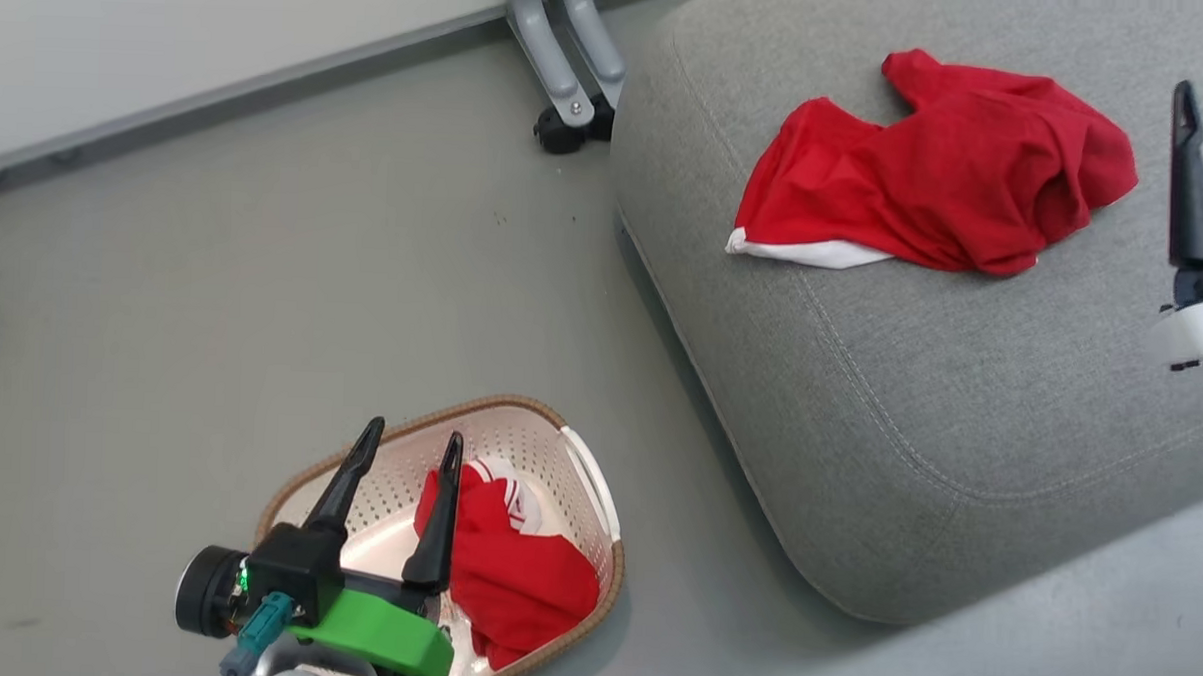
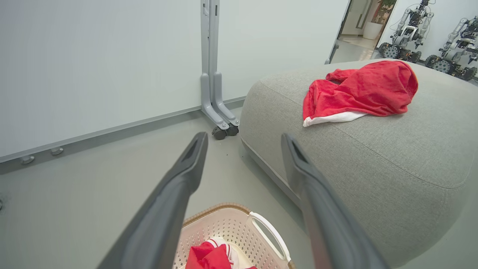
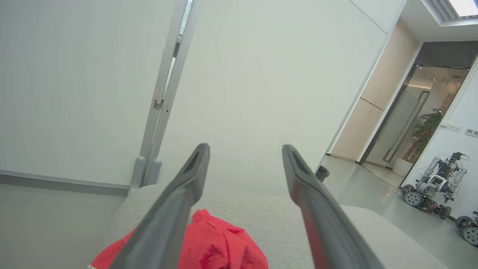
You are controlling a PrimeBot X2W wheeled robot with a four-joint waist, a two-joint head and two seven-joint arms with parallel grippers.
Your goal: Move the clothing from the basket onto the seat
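Observation:
One red garment with a white hem (image 1: 937, 175) lies spread on the big grey seat (image 1: 909, 419). A second red garment with striped white bands (image 1: 513, 575) sits crumpled in the cream basket (image 1: 587, 468) on the floor. My left gripper (image 1: 413, 443) hovers open over the basket's left half, its right finger just beside the cloth and nothing between the fingers. In the left wrist view the left gripper (image 2: 244, 138) stands wide apart above the basket (image 2: 231, 224). My right gripper (image 3: 245, 149) is open and empty above the seat, with the red garment (image 3: 220, 243) below it. One of its fingers (image 1: 1195, 199) shows at the head view's right edge.
A partition's grey wheeled foot (image 1: 570, 107) stands on the floor close to the seat's far left corner. Grey floor separates the basket from the seat. Other robots (image 2: 407, 33) are parked beside an open doorway behind the seat.

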